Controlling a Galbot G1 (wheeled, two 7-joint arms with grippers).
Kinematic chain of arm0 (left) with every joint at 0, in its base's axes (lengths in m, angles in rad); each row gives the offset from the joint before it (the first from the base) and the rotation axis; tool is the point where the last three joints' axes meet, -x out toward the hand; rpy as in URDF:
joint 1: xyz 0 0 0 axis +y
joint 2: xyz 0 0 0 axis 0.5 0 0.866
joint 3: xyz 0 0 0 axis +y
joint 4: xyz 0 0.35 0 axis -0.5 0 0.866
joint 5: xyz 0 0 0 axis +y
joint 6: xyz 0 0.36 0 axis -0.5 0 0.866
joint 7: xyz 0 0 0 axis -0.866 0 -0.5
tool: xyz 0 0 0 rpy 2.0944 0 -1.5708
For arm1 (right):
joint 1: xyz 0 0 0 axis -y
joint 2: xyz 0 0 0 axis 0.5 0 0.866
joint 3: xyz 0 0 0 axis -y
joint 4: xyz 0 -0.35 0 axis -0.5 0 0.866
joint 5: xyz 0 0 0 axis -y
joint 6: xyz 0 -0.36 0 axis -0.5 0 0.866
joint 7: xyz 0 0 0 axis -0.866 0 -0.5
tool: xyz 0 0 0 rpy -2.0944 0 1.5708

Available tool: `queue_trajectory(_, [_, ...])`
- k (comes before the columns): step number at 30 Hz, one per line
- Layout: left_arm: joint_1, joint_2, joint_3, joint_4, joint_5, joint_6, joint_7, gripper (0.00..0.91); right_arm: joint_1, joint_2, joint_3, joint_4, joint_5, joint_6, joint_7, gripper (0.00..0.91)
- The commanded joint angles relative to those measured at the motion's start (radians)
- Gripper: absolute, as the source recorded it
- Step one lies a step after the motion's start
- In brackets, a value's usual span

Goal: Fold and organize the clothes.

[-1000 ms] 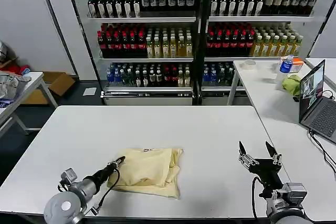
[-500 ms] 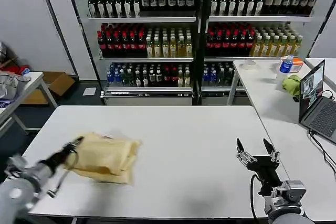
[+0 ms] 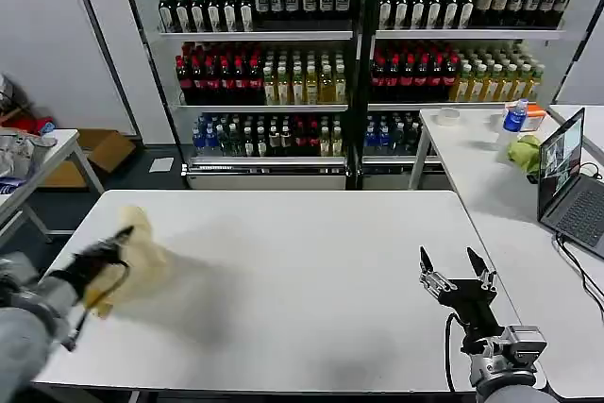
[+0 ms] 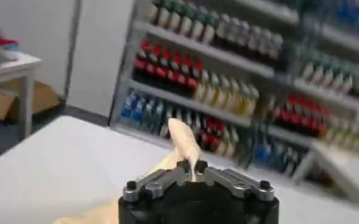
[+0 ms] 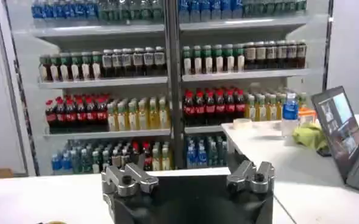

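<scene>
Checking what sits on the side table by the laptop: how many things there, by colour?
Blue: 1, bottle
Green: 1, cloth
Dark: 1, laptop
Pale: 1, tape roll
Orange: 1, box
Total: 5; anything behind the bottle is unclear.

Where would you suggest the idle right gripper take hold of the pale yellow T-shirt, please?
Probably the loose lower fold of the pale yellow T-shirt, from the table's middle: the left gripper pinches its upper edge near the white table's left end, while the right gripper hangs open far off.
</scene>
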Motion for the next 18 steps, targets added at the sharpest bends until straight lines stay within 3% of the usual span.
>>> queue_trajectory(1, [-0.061,-0.152,0.534,-0.052,0.543,-0.01,-0.049,0.02,-0.03,0.008,0.014,0.015,-0.014,0.002,0.0,0.907])
queue_trajectory(11, [-0.19,-0.252,0.66,0.011,0.46,0.005,-0.115,0.02,-0.041,0.025,0.02,0.015,-0.027,0.005,-0.003,0.907])
queue_trajectory(18, [-0.337,-0.406,0.779,0.134,0.439,-0.008,-0.159,0.01,-0.037,0.015,0.031,0.015,-0.021,0.004,-0.006,0.907])
